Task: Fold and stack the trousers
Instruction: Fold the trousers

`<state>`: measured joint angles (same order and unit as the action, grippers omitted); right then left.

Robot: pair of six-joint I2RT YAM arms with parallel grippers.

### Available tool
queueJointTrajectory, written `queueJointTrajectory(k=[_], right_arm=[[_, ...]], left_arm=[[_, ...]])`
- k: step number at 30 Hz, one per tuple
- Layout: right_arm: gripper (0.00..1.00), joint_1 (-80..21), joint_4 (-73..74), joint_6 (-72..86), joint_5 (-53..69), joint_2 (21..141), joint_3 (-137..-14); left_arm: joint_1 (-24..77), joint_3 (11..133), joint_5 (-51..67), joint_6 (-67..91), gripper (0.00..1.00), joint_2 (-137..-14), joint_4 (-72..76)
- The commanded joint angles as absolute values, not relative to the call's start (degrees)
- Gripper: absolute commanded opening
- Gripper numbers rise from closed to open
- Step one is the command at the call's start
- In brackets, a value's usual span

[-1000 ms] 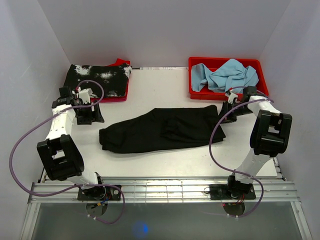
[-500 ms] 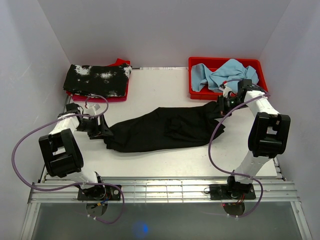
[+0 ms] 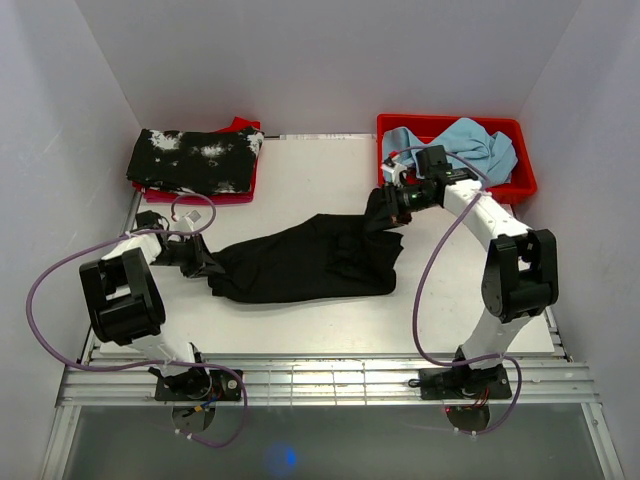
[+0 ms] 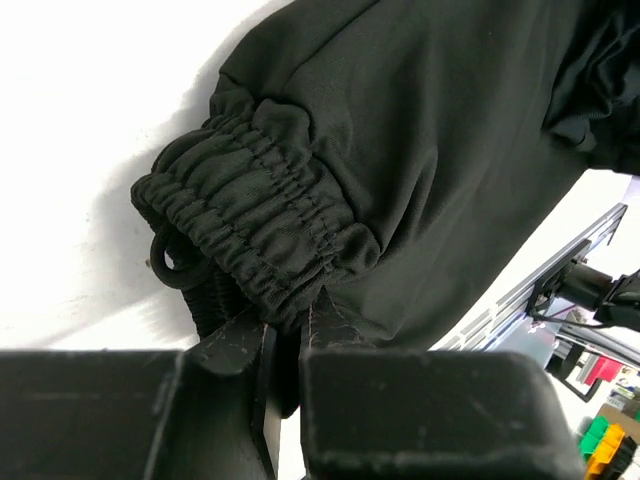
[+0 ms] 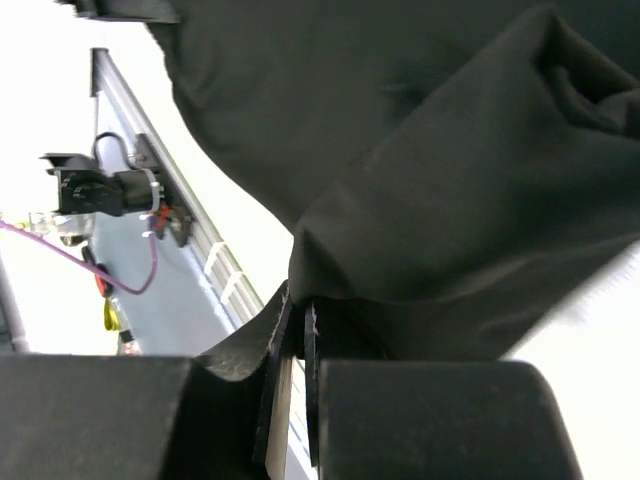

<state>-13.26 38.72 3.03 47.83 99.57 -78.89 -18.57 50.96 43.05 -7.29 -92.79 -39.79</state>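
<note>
**Black trousers pinched at both ends on the white table**

Black and plain, the trousers lie across the middle of the table, running from its left side up toward its far right. Most of the cloth rests flat and rumpled on the tabletop. The right end is gathered into a bunch and looks raised off the table.

At the left end we see the left gripper low over the table. In the left wrist view its jaws are drawn nearly together, with the gathered elastic hem pinched between them. A small loop of cord pokes out beside that hem, over the white tabletop.

At the other end the right gripper is clamped on the bunched cloth. The right wrist view shows its jaws pressed tight on a fold of black fabric, which hangs away from them in a broad sheet.

In the table's far right corner stands a red bin holding a crumpled light-blue cloth. The right arm reaches across just in front of it.

In the table's far left corner a black garment with white splotches lies folded on a red tray, well apart from the trousers.

Purple cables loop from both arms down to their bases. The bases are bolted on a metal rail along the table's near edge.
</note>
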Motion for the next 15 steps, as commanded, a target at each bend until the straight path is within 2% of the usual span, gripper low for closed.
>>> queueJointTrajectory(k=[1,15], right_arm=[[0.08,-18.01,29.38,11.59,50.54,98.17,-81.82],[0.08,-37.16,14.52,26.19,46.85,107.04,-87.09]], left_arm=[[-18.46,50.36,45.62,-5.98,0.0,-93.25,-36.92],[-15.73,48.26,44.91,-0.62,0.0,-94.04,-31.74]])
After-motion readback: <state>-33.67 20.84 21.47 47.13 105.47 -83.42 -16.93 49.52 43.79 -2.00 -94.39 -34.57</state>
